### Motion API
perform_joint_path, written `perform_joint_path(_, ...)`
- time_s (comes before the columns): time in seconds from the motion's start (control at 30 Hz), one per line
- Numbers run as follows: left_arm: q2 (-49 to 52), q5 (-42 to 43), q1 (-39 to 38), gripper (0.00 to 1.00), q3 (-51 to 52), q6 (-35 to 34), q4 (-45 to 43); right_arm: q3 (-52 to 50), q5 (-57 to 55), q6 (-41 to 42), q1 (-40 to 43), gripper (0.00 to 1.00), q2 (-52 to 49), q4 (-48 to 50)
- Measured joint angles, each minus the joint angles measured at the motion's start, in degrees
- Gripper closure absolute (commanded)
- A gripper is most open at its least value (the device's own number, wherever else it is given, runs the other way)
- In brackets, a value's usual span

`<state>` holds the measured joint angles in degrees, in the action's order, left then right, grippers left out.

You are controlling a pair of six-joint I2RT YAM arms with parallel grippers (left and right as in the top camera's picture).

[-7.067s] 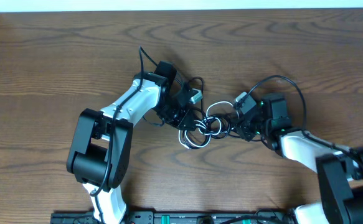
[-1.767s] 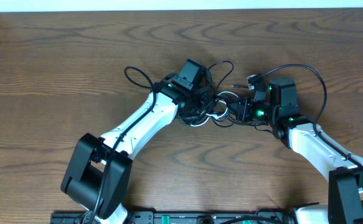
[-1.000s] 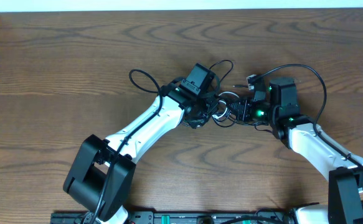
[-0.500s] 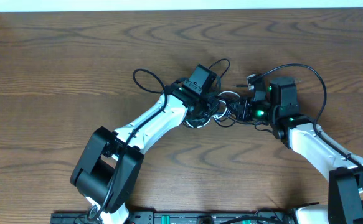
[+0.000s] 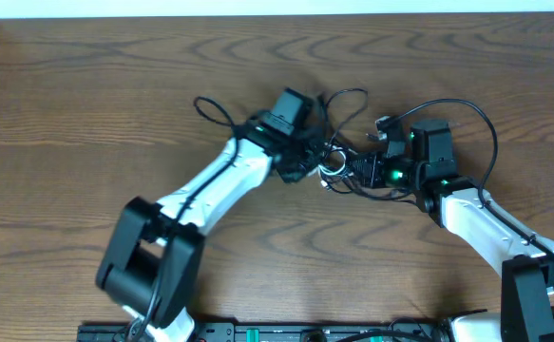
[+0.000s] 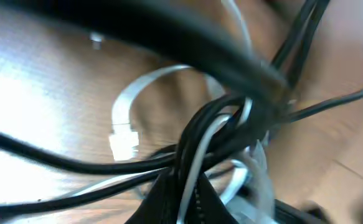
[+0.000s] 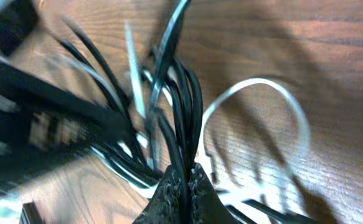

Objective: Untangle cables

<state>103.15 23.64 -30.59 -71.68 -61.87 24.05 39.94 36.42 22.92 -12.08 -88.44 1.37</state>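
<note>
The cables hang as a small knot of thin black cords and one white cord above the wooden table, stretched between my two grippers. My left gripper is at the knot's left side. In the left wrist view my left gripper is shut on a bunch of black cords and the white cord. A white loop ends in a small plug. At the knot's right side, my right gripper is shut. In the right wrist view my right gripper pinches a bunch of black cords, and a white loop lies beyond.
The arms' own thick black cables loop at the left and the right. The table's far edge meets a white strip. A black rail runs along the front.
My left gripper has opened and shut again on the cords and pulled slightly up and to the right, drawing the knot tighter. The right arm has risen and its gripper has shut.
</note>
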Motion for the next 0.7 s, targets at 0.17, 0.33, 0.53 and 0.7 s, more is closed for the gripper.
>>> perform_joint_path(0.17, -5.95, 4.79, 3.87, 0.92, 0.00, 4.52, -1.64, 0.02, 0.35, -1.09, -0.02, 0.99, 0.00, -1.64)
perform_joint_path(0.33, -9.90, 10.99, 8.81, 0.93, 0.00, 6.49, -2.14, 0.09, -1.18, -2.14, -0.09, 0.99, 0.00, -5.51)
perform_joint_path(0.53, -10.08, 22.51, 14.25, 0.93, 0.02, 6.86, -5.49, 0.13, -5.33, -4.07, -0.28, 0.80, 0.00, -8.61)
perform_joint_path(0.7, -10.16, 26.18, 15.47, 0.93, 0.00, 8.48, -5.70, 0.11, -2.95, -5.20, 0.39, 0.47, 0.35, -5.16)
